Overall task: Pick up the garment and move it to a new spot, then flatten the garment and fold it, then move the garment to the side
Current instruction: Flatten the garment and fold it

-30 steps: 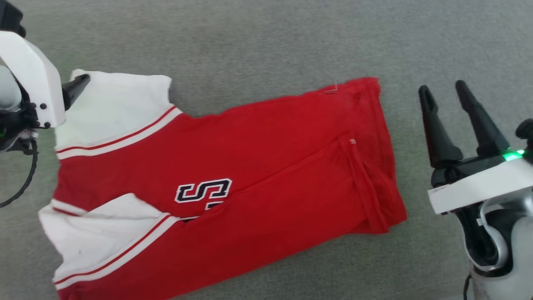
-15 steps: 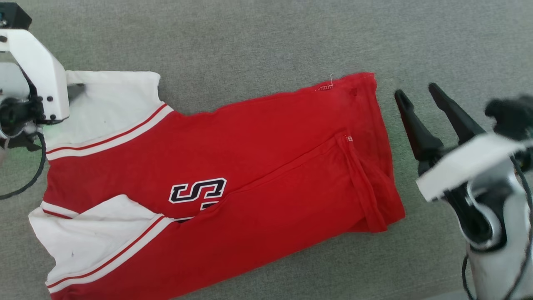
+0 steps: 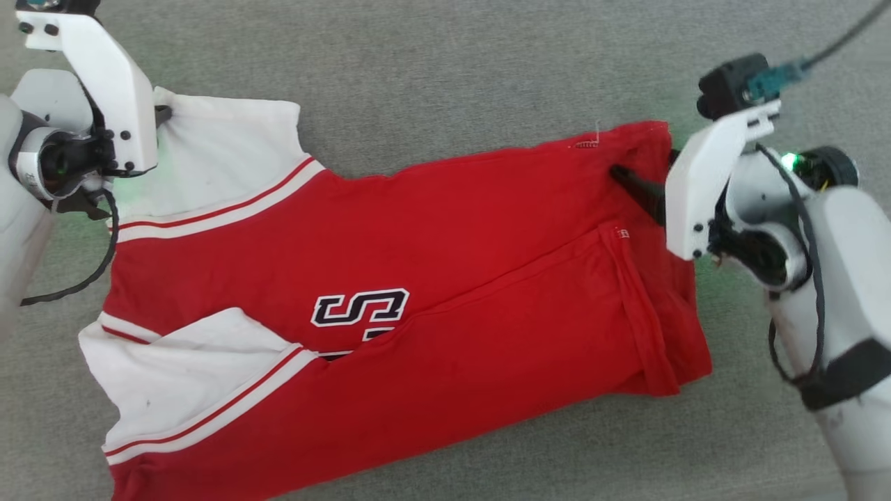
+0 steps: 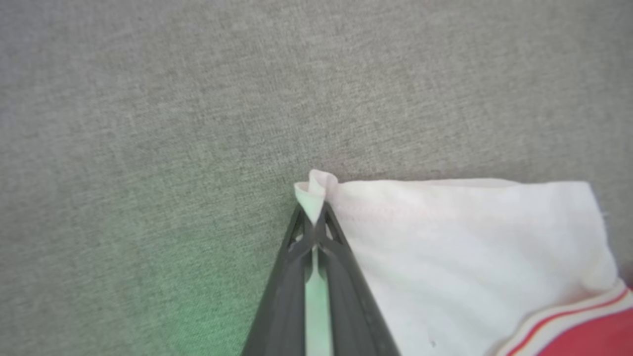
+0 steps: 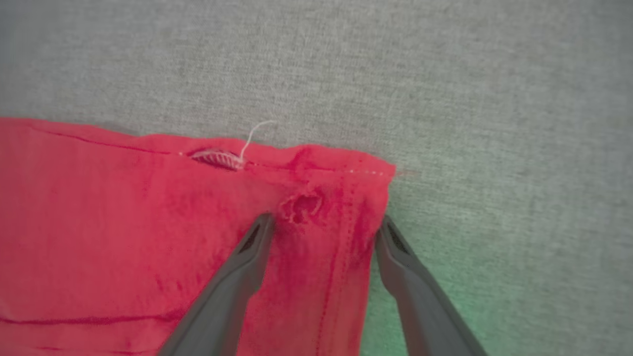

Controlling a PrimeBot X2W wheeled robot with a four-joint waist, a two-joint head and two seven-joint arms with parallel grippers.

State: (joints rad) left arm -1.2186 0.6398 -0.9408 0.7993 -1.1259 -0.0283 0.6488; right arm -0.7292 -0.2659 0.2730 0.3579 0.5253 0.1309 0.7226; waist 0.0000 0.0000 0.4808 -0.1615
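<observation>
Lying flat on the grey woven surface [image 3: 445,62], the red T-shirt [image 3: 431,278] is folded lengthwise, with its white sleeves toward the robot's left and its hem toward its right. Chest print [image 3: 360,308], dark and white, is half tucked under a fold. Upper white sleeve [image 3: 223,153]: the outer corner is pinched in the left tool [image 4: 315,217], fingers pressed together, and a small tuft of white cloth pokes past the tips. Far hem corner: a small hole [image 5: 301,205] and a loose pale thread [image 5: 254,131] at the seam. Right tool [image 5: 324,219] is spread wide astride that corner, one finger on red cloth, the other at the hem's edge, gripping nothing. Green glow [image 4: 198,277] tints the surface nearby.
</observation>
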